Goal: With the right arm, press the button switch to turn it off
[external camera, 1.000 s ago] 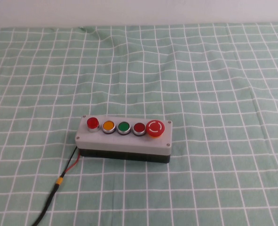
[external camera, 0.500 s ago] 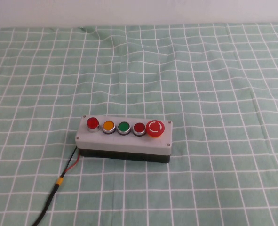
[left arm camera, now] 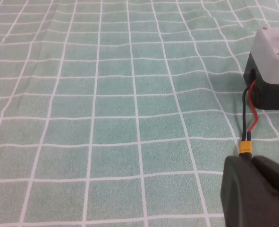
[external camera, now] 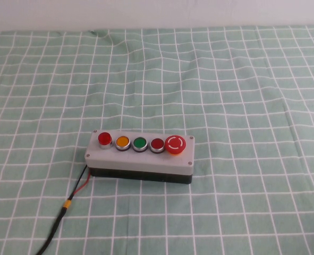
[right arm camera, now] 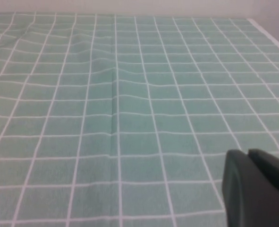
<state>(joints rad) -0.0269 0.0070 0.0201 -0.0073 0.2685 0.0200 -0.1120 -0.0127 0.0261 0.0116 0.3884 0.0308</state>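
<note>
While the right end effector (right arm camera: pixel 257 189) is hovering over bare green checked cloth (right arm camera: pixel 130 94), fingers together, the left end effector (left arm camera: pixel 255 191) is sitting closed just beside the wires (left arm camera: pixel 247 118). The button switch (external camera: pixel 139 155) is resting on the worktop (external camera: pixel 242 79) nearer its front edge.

A green cloth (external camera: pixel 242 106) with a white grid of lines covers the whole table, lying slightly rumpled toward the far edge. Behind it stands a plain pale wall (external camera: pixel 157 11). The light is soft and even.
</note>
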